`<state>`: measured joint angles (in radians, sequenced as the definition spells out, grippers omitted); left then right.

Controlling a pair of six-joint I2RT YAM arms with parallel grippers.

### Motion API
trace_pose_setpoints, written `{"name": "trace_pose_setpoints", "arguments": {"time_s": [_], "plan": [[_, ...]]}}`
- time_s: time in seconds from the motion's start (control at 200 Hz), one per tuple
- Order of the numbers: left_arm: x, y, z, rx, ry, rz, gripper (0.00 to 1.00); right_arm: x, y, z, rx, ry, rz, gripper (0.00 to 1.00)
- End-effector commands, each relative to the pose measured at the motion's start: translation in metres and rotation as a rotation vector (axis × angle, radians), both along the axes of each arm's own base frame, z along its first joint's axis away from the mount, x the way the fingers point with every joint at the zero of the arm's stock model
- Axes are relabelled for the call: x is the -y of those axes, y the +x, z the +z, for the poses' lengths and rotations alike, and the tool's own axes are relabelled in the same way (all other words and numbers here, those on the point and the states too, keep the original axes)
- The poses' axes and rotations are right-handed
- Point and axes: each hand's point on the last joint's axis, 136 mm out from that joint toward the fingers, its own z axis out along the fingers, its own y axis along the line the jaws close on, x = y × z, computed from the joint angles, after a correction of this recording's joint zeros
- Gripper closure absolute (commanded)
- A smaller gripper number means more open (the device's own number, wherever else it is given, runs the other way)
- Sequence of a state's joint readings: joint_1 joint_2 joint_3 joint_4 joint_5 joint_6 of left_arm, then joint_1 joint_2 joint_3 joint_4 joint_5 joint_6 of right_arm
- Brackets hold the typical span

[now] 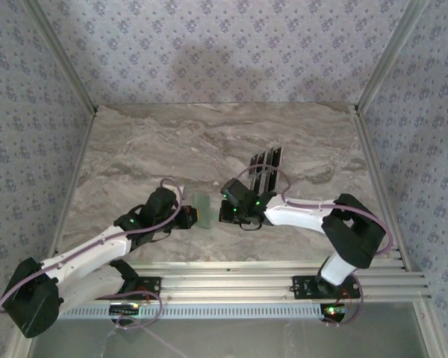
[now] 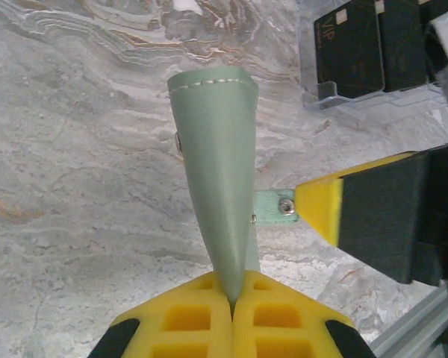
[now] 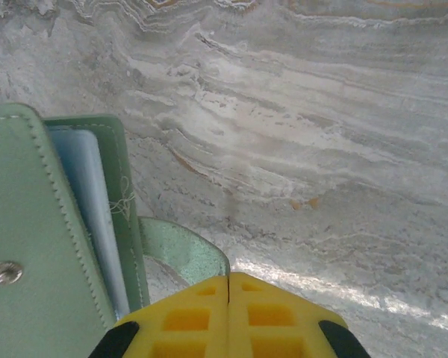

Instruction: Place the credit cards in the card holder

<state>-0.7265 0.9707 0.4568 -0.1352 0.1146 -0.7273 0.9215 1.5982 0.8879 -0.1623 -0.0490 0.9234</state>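
Left wrist: left gripper point(image 2: 231, 300) tight on card holder point(image 2: 216, 149) (right gripper point(image 3: 229, 279) likewise, seemingly)

One card holder point(image 2: 216, 164), at least three credit cards point(image 2: 349, 48); one stand point(image 2: 319, 95)

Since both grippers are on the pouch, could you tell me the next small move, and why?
Probably the right gripper should keep hold of the snap tab while the left gripper opens and lets go of the card holder: both are shut on it, it gapes only slightly, and the credit cards wait in their clear stand.
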Motion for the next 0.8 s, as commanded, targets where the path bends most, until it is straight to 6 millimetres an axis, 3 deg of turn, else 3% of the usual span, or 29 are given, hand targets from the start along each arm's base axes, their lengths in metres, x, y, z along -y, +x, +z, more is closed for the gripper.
{"name": "trace_pose_setpoints", "arguments": {"time_s": [0.0,0.115,0.27,0.49,0.795], "plan": [[-0.008,0.008,-0.007,0.010,0.026,0.063,0.86,-0.006,0.001,0.021,0.030,0.017,0.036,1.00],[-0.015,0.009,-0.018,-0.002,0.066,0.089,0.62,-0.012,-0.001,0.026,0.032,0.027,0.062,1.00],[-0.028,0.013,-0.025,-0.006,0.110,0.121,0.38,-0.017,-0.002,0.031,0.036,0.036,0.079,1.00],[-0.030,0.019,-0.020,0.000,0.120,0.107,0.25,-0.023,-0.002,0.044,0.052,0.056,0.091,1.00],[-0.016,0.029,-0.019,-0.032,0.153,0.048,0.19,-0.033,-0.004,0.072,0.099,0.092,0.108,1.00]]}}
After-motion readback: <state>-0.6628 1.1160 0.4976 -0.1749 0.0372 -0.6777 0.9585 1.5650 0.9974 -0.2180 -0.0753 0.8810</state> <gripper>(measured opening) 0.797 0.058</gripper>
